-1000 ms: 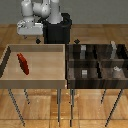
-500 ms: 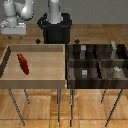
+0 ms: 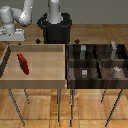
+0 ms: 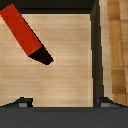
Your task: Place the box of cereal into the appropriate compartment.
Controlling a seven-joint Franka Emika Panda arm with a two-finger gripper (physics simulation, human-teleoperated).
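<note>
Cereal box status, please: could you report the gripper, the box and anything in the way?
Gripper above the light tray's rim, empty, jaw state unclear. Box of cereal lying in light tray, untouched. Nothing blocking it.

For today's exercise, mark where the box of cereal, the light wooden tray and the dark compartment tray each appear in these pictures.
box of cereal (image 3: 23, 64), exterior view, middle of its red face.
light wooden tray (image 3: 34, 83), exterior view, its near front wall.
dark compartment tray (image 3: 98, 62), exterior view, its central divider.

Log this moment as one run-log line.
phase: approach | tool: above light wooden tray, holding nothing | small flat red cereal box: in tray, ungrasped
</note>
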